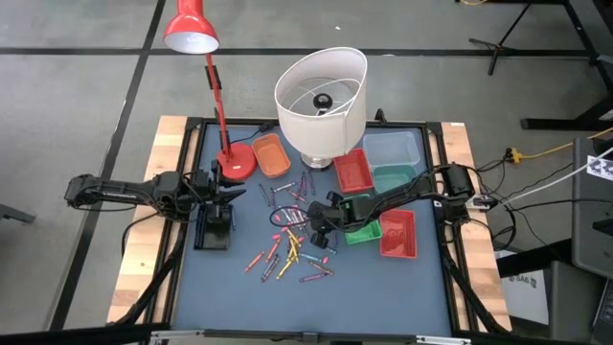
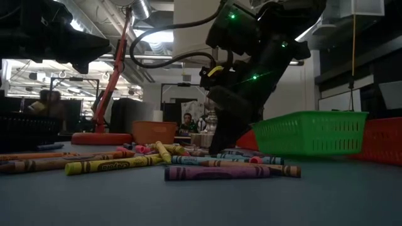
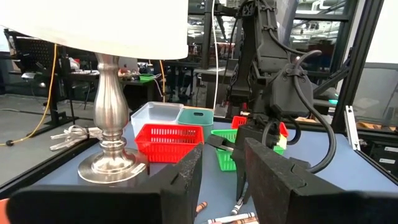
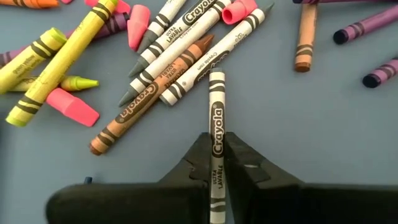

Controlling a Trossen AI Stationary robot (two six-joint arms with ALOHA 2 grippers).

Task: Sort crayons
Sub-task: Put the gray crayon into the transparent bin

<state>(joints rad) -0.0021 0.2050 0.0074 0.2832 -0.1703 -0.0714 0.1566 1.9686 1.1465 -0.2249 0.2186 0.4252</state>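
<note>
My right gripper (image 4: 217,163) has its fingers pinching a grey crayon (image 4: 216,124) above the tabletop (image 4: 298,130); left gripper (image 3: 221,171) fingers spread.

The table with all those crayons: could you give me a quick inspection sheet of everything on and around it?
Surface: blue table, wooden edges.
Job's things: crayons scattered mid-table; grey crayon between the right gripper's fingers.
Clutter: trays red, green, orange, teal and clear; white lamp; red lamp; pink erasers.
Grippers: right gripper shut on the grey crayon; left gripper open, waiting at the table's left.
Cables: along the table's right side.
Surroundings: concrete floor; people beyond the table.
</note>
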